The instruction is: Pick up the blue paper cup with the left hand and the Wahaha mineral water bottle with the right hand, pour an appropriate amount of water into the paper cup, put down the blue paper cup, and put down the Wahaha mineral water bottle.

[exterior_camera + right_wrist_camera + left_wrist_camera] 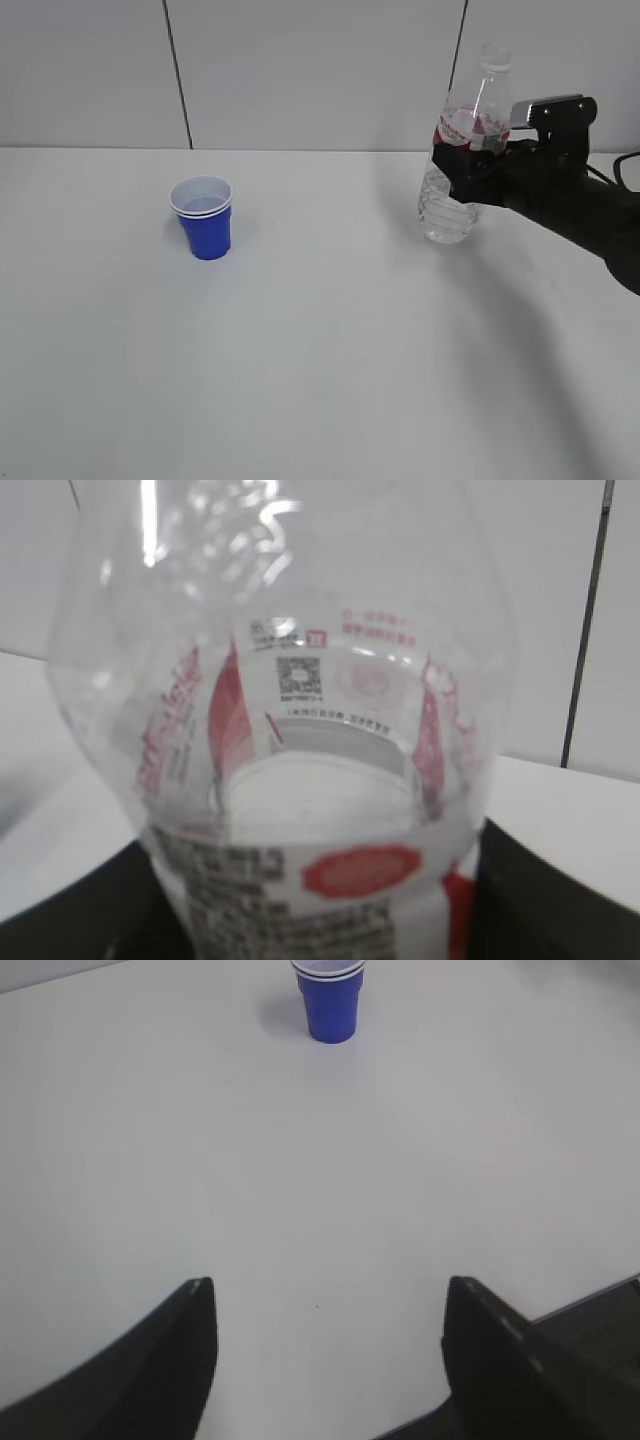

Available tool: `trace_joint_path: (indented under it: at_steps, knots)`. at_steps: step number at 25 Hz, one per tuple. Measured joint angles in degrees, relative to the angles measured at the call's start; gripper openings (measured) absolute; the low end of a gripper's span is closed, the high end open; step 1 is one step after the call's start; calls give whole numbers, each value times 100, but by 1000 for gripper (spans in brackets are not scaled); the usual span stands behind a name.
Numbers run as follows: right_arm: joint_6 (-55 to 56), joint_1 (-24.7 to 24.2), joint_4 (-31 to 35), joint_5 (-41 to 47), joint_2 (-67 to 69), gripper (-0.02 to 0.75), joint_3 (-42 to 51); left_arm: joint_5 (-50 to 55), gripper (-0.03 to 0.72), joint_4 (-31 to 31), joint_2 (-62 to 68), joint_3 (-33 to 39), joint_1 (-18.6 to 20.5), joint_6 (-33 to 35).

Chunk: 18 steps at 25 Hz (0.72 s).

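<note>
The right hand's black two-finger claw (pixel 463 175) is clamped on the tall clear ribbed Wahaha mineral water bottle (pixel 463 150) just below its red-and-white label; the bottle is tilted slightly, and whether its base touches the white worktop (pixel 330 350) cannot be told. The small royal-blue paper cup (pixel 204 218) stands upright, well apart to the left, ungrasped. The left hand's claw (pixel 328 1345) is spread apart, far from the cup. Judgement: the bottle put-down is in hand; next, the right claw must finish setting the bottle down and open.

Royal-blue paper cup (pixel 205 222), white rim and interior; clear ribbed bottle (pixel 462 150), red-and-white label, perhaps with tiny print; black gripper (pixel 468 175)
</note>
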Motion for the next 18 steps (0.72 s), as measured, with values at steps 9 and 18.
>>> trace_joint_path:
  at_steps: [9, 18]
  knots:
    - [4, 0, -11, -186, 386, 421, -225, 0, 531, 0, 0, 0, 0, 0]
    - [-564, 0, -36, -196, 512, 421, -235, 0, 517, 0, 0, 0, 0, 0]
